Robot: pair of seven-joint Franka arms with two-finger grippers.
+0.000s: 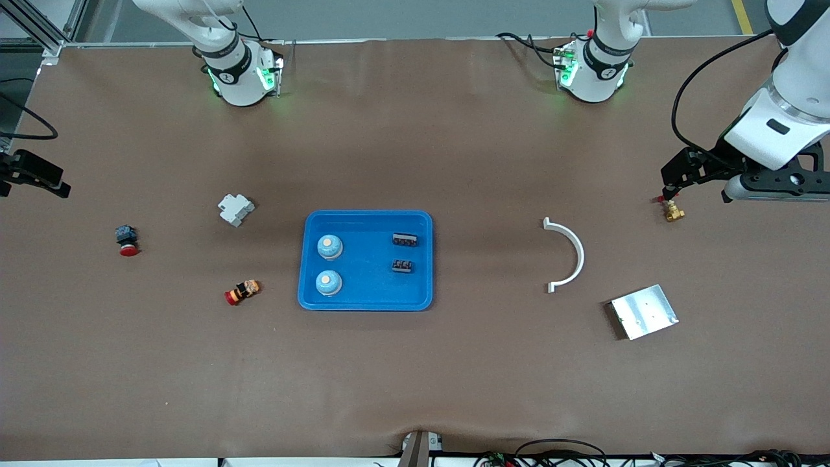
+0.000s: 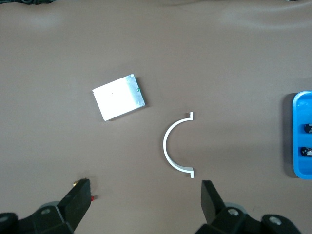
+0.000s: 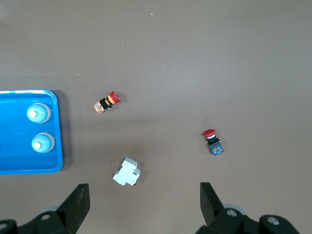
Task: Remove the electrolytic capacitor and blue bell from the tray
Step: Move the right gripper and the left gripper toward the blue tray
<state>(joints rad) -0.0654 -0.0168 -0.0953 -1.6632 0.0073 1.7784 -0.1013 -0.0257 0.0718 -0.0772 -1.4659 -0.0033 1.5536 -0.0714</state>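
**Desk:** Where do the task's parts lie? Read the clock from the front camera, with 12 toward the robots' bases.

**Photographer:** All four lie in the blue tray [image 1: 367, 216] at mid-table. Two pale blue bells sit in its 9 o'clock half. One bell [image 1: 329, 246] is toward 10 and the other bell [image 1: 328, 283] toward 8. Two small black capacitors occupy the 3 o'clock half. One capacitor [image 1: 404, 240] is toward 2 and the second capacitor [image 1: 403, 266] just below it, toward 3.

**Desk:** And the arms?

**Photographer:** Both wait at the table's ends. The left gripper [image 2: 146, 195] hangs with its jaws spread wide and nothing between them, above the left arm's end of the table and just over a brass fitting [image 1: 674, 211]. The right gripper [image 3: 145, 195] is likewise wide open and empty, at the edge of the right arm's end of the table.

**Desk:** What else is on the brown table [image 1: 415, 376]?

**Photographer:** From the tray, a white circuit breaker [image 1: 235, 209] lies at 10 o'clock. A red push button [image 1: 127, 240] lies out at 9, and a red-and-yellow button [image 1: 242, 292] on its side at 8. A white half-ring [image 1: 569, 254] lies at 3 o'clock and a metal plate [image 1: 643, 311] at 4. The brass fitting is out between 2 and 3.
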